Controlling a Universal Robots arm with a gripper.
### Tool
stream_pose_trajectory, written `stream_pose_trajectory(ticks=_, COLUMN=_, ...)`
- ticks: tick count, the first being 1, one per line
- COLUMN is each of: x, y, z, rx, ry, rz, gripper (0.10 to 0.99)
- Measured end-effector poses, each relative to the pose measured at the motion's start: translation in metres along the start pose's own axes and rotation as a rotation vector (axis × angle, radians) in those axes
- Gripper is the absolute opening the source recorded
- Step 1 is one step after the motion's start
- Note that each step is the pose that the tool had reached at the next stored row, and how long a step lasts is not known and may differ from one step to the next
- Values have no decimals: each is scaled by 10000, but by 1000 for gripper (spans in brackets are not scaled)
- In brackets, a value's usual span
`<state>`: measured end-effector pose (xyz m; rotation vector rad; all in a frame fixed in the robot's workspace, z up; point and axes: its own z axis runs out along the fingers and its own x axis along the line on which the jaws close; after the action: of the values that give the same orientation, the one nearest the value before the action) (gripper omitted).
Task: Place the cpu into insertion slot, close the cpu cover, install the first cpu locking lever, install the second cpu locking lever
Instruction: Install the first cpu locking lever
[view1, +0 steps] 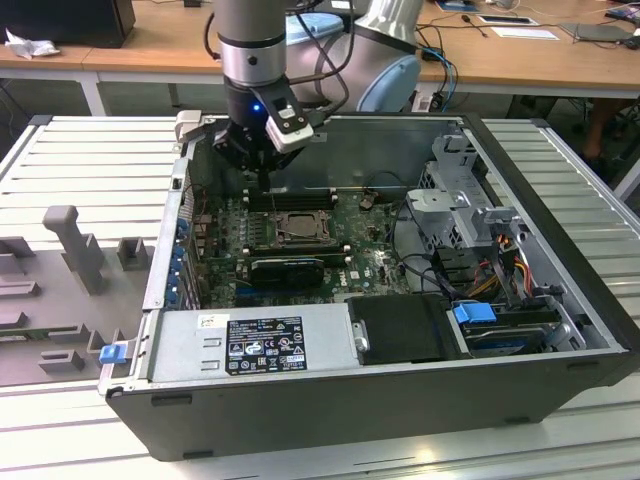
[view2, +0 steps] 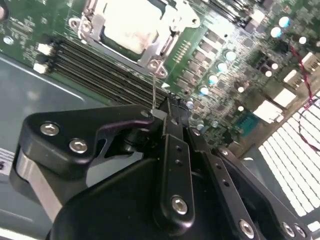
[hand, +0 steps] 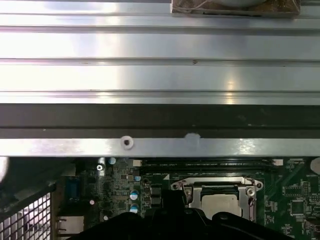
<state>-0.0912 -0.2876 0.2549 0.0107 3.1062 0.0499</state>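
While the arm hangs over the rear part of the open computer case (view1: 400, 400), the gripper (view1: 262, 160) sits just above the green motherboard (view1: 370, 262), near the long black memory slots (view1: 290, 197) and just beyond the far edge of the insertion slot (view1: 297, 228) in the exterior view.

Gripper state: in the second wrist view the gripper (view2: 162, 117) has its black fingers (view2: 176, 150) drawn together, with no visible gap at the tips. A thin wire-like lever (view2: 154, 95) runs from the corner of the socket frame to those tips and appears pinched between them; the contact itself is too fine to confirm.

CPU position: the cpu (view2: 131, 24) lies flat inside the insertion slot (view2: 92, 22), its pale metal top showing through the window of the cpu cover (view2: 167, 42), which lies down over it. In the first wrist view the same cpu (hand: 223, 203) appears seated within the silvery frame of the insertion slot (hand: 186, 186), with the cpu cover (hand: 252, 200) lowered around it and the memory slots (hand: 205, 163) just beyond.

Surroundings: a row of round capacitors (view2: 220, 67) stands on the motherboard (view2: 30, 25) beside the socket. In the exterior view a power supply with a black label (view1: 262, 344) occupies the near side of the case, a blue tab (view1: 473, 312) sits towards the exterior view's right, and the case rests on a ribbed metal worktop (view1: 85, 160).
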Motion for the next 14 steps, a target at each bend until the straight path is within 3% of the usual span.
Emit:
stream_pose_trajectory(ticks=5, x=-184, y=1, z=24, rx=-1, ry=39, rz=4, gripper=106)
stream_pose_trajectory(ticks=8, x=-351, y=1, z=43, rx=-42, ry=36, rz=3, gripper=106)
stream_pose_trajectory(ticks=10, x=-391, y=1, z=48, rx=-226, ry=40, rz=9, gripper=106)
stream_pose_trajectory(ticks=14, x=-427, y=-1, z=117, rx=-244, ry=45, rz=-105, gripper=106)
